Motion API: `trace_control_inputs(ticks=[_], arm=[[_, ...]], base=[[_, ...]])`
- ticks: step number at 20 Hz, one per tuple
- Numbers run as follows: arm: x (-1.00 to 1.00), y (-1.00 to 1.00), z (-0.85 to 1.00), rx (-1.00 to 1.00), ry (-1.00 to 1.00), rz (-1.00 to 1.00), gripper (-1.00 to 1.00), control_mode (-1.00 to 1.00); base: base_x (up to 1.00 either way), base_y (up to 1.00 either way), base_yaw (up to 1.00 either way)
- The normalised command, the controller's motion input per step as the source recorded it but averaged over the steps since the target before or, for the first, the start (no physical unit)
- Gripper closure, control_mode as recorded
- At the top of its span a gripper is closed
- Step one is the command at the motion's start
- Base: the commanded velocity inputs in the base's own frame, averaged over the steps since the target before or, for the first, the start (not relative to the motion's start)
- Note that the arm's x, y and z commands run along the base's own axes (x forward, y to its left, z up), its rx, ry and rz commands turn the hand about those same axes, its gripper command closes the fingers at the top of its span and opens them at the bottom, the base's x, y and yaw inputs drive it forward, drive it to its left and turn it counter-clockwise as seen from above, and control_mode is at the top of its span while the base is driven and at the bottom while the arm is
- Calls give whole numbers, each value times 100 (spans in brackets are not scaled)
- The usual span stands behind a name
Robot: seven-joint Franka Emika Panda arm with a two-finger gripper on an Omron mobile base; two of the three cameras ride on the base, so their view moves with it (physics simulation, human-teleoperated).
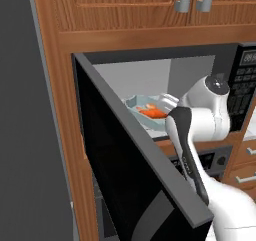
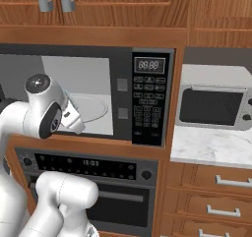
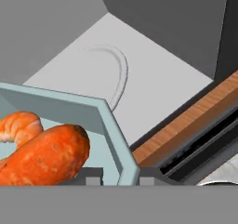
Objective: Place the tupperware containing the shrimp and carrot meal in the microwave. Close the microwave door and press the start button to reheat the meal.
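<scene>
The pale blue-grey tupperware (image 1: pixel 145 110) hangs at the mouth of the black microwave (image 1: pixel 243 85), over the front left of its grey cavity. It holds the shrimp and carrot meal (image 1: pixel 151 112), bright orange. My gripper (image 1: pixel 168 104) is shut on the tray's near rim. In the hand view my gripper (image 3: pixel 120 180) has a fingertip on each side of the tupperware (image 3: pixel 100 114) wall, with the meal (image 3: pixel 44 153) just inside. The round turntable (image 3: pixel 118 72) lies beyond the tray. The microwave door (image 1: pixel 125 175) stands wide open, swung out to the left. The right base view has the keypad column of the microwave (image 2: pixel 147 103).
A black oven (image 2: pixel 88 169) with a horizontal handle sits under the microwave. A small white-silver appliance (image 2: pixel 214 105) stands on the marble counter (image 2: pixel 216 147) to the right, above drawers. Wooden cabinets (image 2: pixel 123 10) run overhead. The open door's edge is close to my arm's left side.
</scene>
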Motion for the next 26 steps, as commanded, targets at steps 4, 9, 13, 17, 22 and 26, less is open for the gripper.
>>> trace_control_inputs(ticks=[4, 9, 13, 17, 22, 26], arm=[[52, 11, -27, -2, 6, -2, 100, -100], [89, 2, -6, -1, 4, -10, 100, -100], [66, 6, -54, -6, 6, -5, 100, -100], [60, 13, -25, -3, 1, -4, 100, -100], [62, 17, -37, -10, 2, -4, 100, -100], [55, 22, -55, -14, 5, -1, 100, -100]], base=[[0, 0, 0], [0, 0, 0], [0, 0, 0], [0, 0, 0], [0, 0, 0], [0, 0, 0]])
